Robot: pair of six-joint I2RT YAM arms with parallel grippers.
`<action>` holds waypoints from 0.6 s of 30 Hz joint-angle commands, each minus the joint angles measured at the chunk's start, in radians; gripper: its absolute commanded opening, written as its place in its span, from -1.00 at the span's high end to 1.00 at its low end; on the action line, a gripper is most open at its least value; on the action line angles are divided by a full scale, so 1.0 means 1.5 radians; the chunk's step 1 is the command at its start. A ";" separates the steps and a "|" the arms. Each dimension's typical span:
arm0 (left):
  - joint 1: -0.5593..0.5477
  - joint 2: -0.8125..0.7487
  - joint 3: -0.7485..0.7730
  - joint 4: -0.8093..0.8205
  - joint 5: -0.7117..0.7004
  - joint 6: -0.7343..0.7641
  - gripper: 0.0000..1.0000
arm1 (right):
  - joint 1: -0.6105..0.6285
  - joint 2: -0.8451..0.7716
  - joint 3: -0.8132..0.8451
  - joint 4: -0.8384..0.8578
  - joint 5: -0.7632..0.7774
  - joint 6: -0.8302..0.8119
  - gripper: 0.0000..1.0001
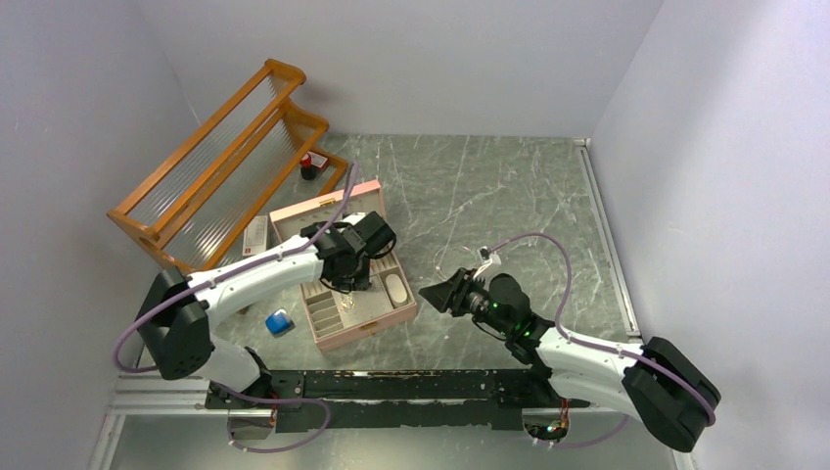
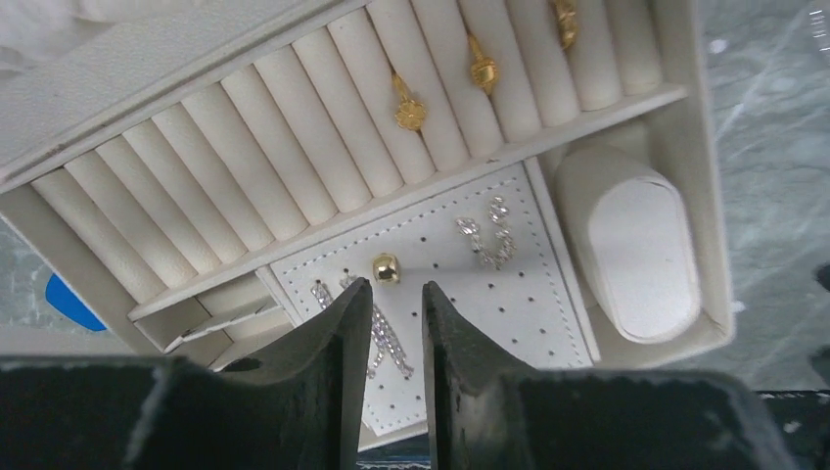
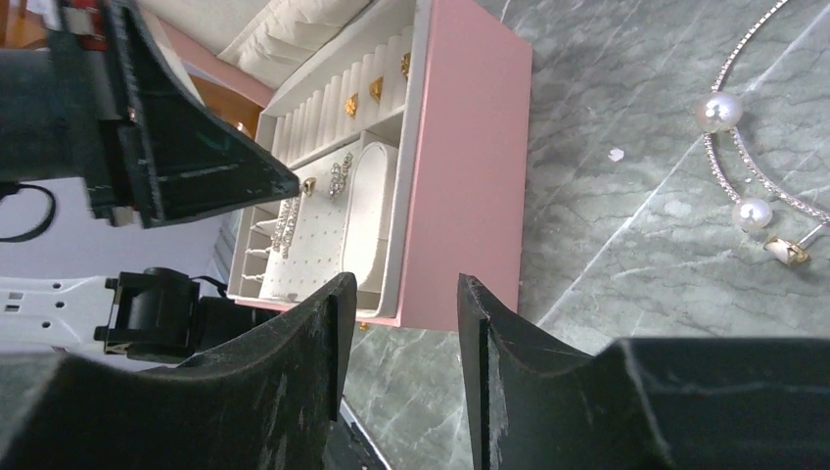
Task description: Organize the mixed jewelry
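Left fingers [image 2: 394, 286] narrowly parted, empty, above pad [image 2: 509, 294] in box [image 3: 470, 176], gold stud [image 2: 385, 267] and crystal drops [image 2: 486, 235] just beyond, gold rings [image 2: 409, 111] farther in rolls; right fingers [image 3: 403, 284] wider, empty, over tabletop [image 3: 626, 245], pearled hoop [image 3: 717, 112] loose beyond.

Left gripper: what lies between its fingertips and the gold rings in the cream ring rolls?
In the left wrist view, the white perforated earring panel, with a round gold stud just ahead of the left gripper.
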 commanded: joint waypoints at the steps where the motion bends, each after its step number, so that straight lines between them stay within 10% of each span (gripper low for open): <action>1: -0.006 -0.070 0.042 0.007 -0.009 -0.019 0.36 | 0.005 -0.036 0.032 -0.061 0.034 -0.019 0.08; 8: -0.006 -0.188 0.002 0.117 -0.021 -0.008 0.08 | 0.004 -0.099 0.115 -0.266 0.153 -0.064 0.01; 13: -0.006 -0.273 -0.076 0.252 0.023 0.052 -0.91 | 0.004 -0.100 0.221 -0.505 0.262 -0.080 -0.06; 18: -0.006 -0.319 -0.108 0.329 0.078 0.093 -0.96 | 0.003 -0.084 0.310 -0.776 0.375 0.001 -0.20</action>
